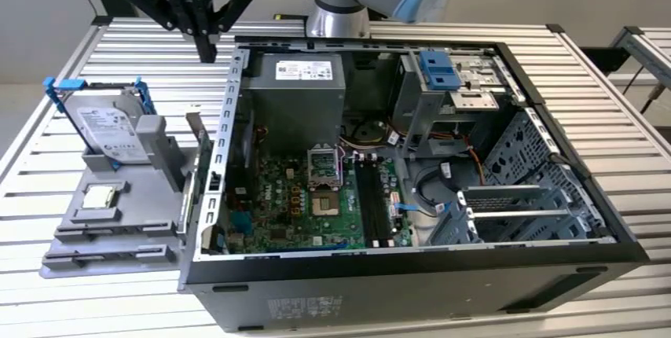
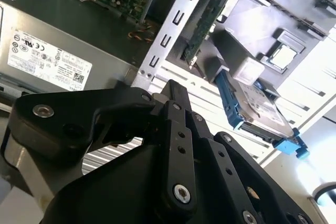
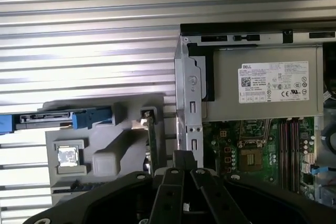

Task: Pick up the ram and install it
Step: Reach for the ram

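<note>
The ram is a thin dark stick standing on edge in the long low holders at the front of the grey fixture, just outside the open computer case on the exterior view's left. It appears edge-on in both wrist views. My gripper hangs above the table behind the ram, near the case's back corner, well above it and apart from it. Its black fingers are shut together with nothing between them. The dark ram slots lie on the motherboard beside the processor socket.
The fixture also carries a hard drive with blue brackets and a processor chip. Inside the case are the power supply, a blue-latched drive cage and cables. All of it rests on a slatted metal table.
</note>
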### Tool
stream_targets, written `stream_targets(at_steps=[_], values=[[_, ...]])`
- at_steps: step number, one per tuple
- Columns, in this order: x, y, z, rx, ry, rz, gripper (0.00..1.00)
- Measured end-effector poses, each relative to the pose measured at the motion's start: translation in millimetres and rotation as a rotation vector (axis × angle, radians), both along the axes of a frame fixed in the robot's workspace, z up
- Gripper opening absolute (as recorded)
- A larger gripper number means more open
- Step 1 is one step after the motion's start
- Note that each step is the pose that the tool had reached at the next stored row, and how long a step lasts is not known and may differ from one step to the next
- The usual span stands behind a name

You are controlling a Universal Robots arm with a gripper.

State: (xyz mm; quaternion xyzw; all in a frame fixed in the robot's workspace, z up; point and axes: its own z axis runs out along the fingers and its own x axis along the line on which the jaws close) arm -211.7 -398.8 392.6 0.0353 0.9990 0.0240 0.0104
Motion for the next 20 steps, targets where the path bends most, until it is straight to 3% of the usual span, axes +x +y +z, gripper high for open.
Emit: stream_targets(at_steps=[20], values=[[-37.1, 0.0, 0.0, 0.0000, 0.0000, 0.000, 0.00]])
